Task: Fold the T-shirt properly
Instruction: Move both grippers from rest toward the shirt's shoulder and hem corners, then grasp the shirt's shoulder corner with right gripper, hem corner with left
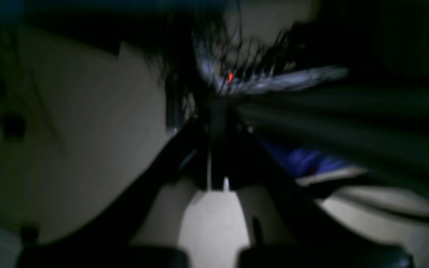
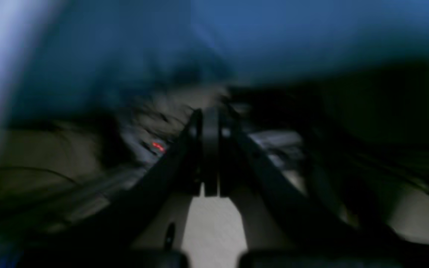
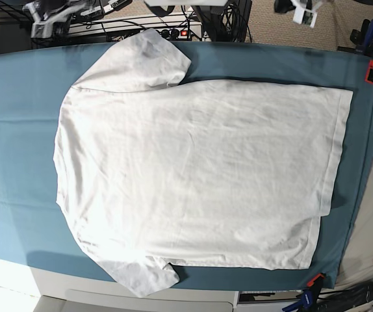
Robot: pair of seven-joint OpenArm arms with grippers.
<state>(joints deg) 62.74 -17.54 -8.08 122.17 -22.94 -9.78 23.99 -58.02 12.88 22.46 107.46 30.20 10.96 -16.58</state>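
T-shirt (image 3: 193, 175) lies flat and unfolded across the teal table cloth (image 3: 17, 130), collar end at 9 o'clock, hem at 3 o'clock, sleeves at 12 and 6. I read that as the start layout: spread wide so both arms can reach an edge. No fold made yet. Both arms show at the top edge of the base view. Left gripper (image 1: 216, 182) is closed on nothing, moving clear of the cloth; its wrist view is dark and blurred. Right gripper (image 2: 210, 190) is the same, jaws together, empty. 2 orange clamps (image 3: 372, 65) at the 3 o'clock edge look to pin the cloth down.
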